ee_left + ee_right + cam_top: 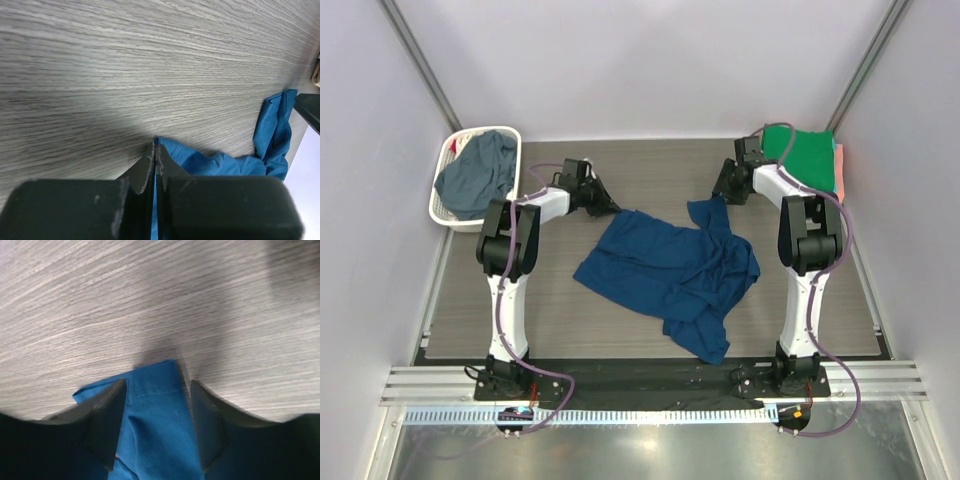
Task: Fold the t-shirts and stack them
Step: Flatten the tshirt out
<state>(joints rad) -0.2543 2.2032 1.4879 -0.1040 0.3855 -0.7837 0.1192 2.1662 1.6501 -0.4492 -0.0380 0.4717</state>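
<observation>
Shirt: rumpled blue cloth t-shirt [665, 268], lying loose.
Left gripper [154, 150]: fingers pressed together — pinching its corner.
Right gripper [157, 387]: fingers spread — straddling another corner.

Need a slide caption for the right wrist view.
Open right gripper straddles a corner of the blue t-shirt on the wood-grain table.

A blue shirt [665, 270] lies rumpled and half spread in the middle of the surface [655, 175], with one corner stretched toward the far right. A grey-blue shirt [478, 175] sits heaped in the basket [447, 155] at far left. A green shirt [810, 158] lies folded flat at far right, and a coral edge [839, 160] shows beside it.
</observation>
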